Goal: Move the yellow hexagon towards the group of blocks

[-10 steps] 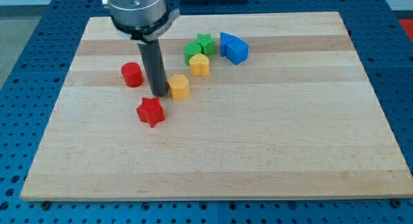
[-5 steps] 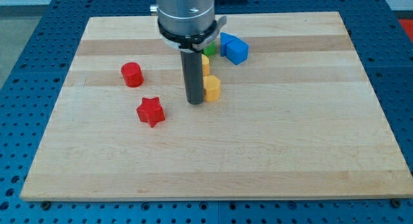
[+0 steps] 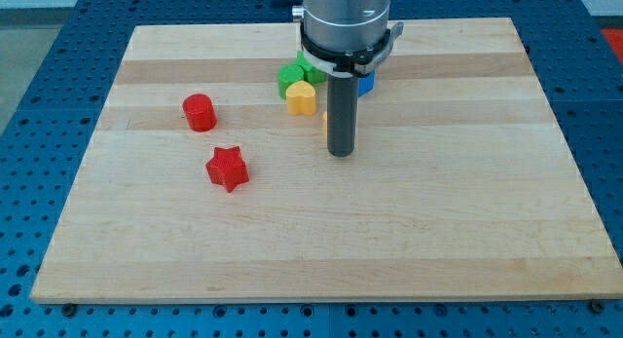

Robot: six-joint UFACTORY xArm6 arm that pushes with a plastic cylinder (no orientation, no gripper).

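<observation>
my tip (image 3: 340, 153) on the counter (image 3: 438, 231), yellow hexagon (image 3: 325, 122) almost hidden behind the rod (no end effector jaws to read), near yellow heart (image 3: 302, 97).

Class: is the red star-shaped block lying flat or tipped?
Flat: the red star-shaped block shows its full star face upward on the wooden board.

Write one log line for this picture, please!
my tip | yellow hexagon mostly hidden behind rod | yellow heart with group | red star apart
</observation>
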